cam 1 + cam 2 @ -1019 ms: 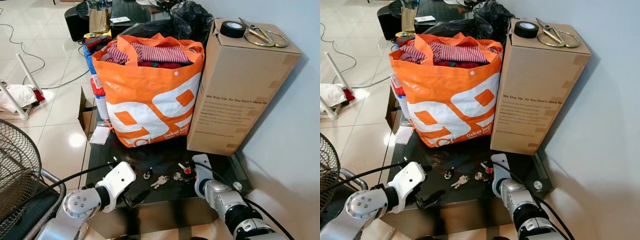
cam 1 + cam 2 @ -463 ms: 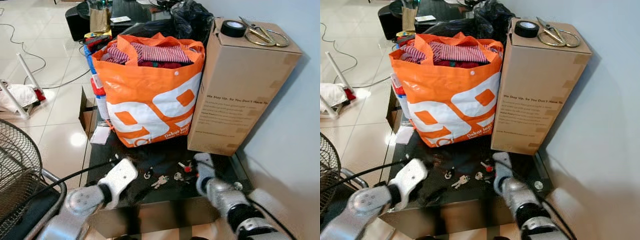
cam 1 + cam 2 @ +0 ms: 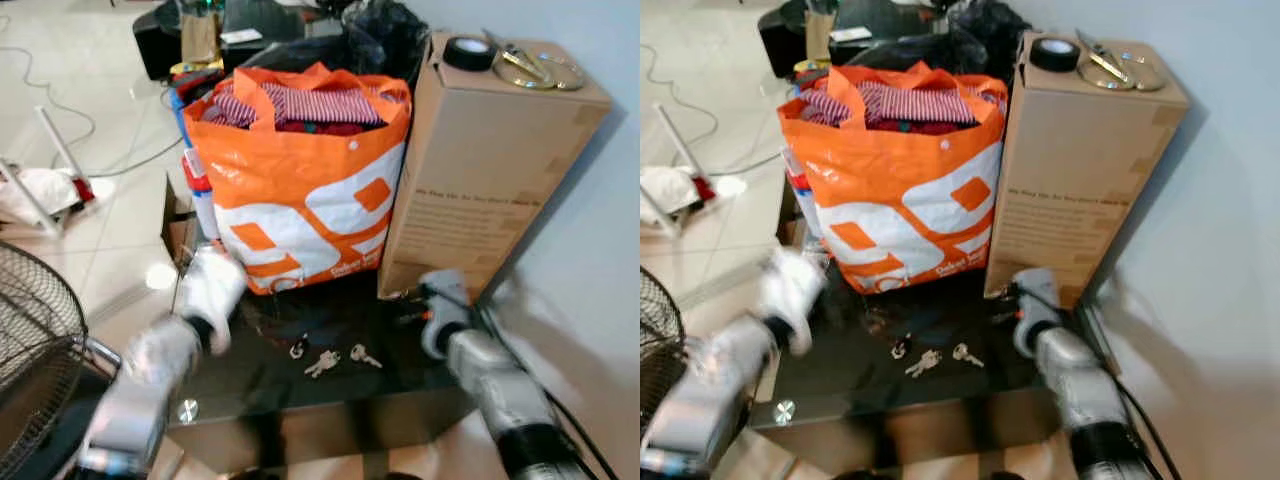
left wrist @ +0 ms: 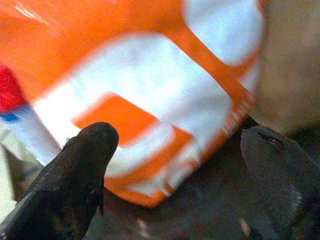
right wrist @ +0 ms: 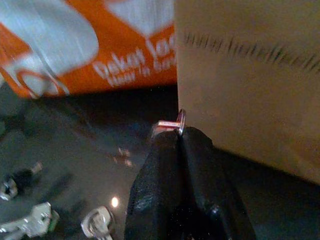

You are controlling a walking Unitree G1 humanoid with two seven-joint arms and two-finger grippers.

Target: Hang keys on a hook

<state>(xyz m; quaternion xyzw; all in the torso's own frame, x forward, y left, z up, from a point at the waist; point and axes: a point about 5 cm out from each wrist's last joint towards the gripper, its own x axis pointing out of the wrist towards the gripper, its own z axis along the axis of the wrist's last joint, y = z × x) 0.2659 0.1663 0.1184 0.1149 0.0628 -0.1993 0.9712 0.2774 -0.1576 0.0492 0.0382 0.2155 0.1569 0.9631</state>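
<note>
The small silver key ring with a red-tagged key [image 5: 172,124] sits pinched in the closed fingertips of the right end effector [image 5: 181,136], just above the dark glass tabletop [image 3: 400,375] at about 3 o'clock; keep that pinch firm and lift straight up, since the tall brown cardboard box [image 3: 480,170] stands just beside it. Loose silver keys [image 3: 322,362] lie at 6 o'clock; the left end effector [image 4: 175,150], at 9 o'clock, is spread wide and empty before the orange and white shopping bag [image 3: 300,190]; no hook shows, so I judge open room lies toward the near edge.

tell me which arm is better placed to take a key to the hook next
Right, likely: the right gripper already pinches a key ring between its shut fingers. The left gripper is open, facing the orange bag.
</note>
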